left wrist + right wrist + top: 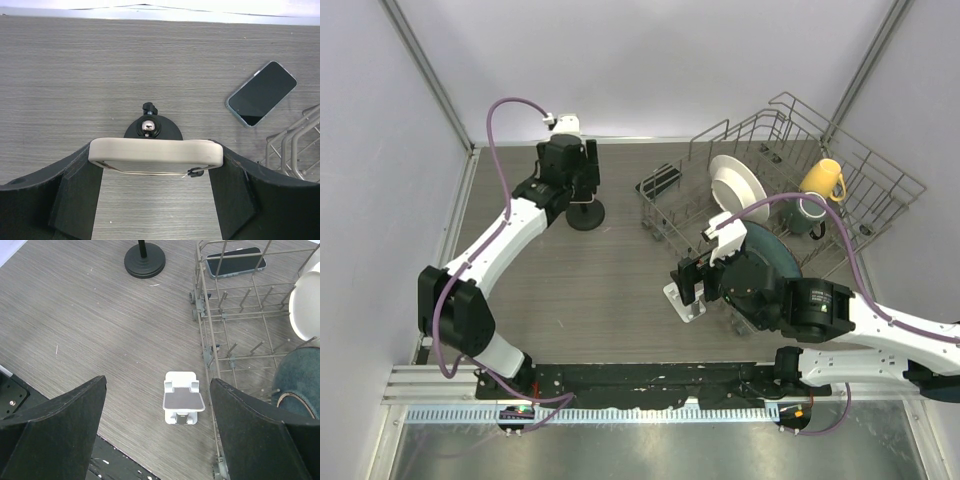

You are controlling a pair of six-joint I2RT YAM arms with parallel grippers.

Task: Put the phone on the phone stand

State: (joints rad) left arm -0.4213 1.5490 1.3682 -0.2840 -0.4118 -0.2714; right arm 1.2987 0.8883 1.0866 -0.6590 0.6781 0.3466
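A dark phone (261, 93) lies flat on the table beside the dish rack; it also shows in the top view (660, 180) and, behind the rack wires, in the right wrist view (235, 261). A small white phone stand (183, 402) with a grey pad stands on the table near the front (685, 301). My right gripper (157, 381) hangs open and empty above it (692, 283). My left gripper (156, 156) is at the back (585, 170), shut on a cream-white flat object (155, 151) seen edge-on, just above a black round-based stand (150, 127).
A wire dish rack (790, 180) fills the back right, holding a white plate (738, 188), a teal plate (775, 262) and a yellow mug (822, 180). Its edge (206, 335) runs close beside the white stand. The black stand (585, 215) is at the back left.
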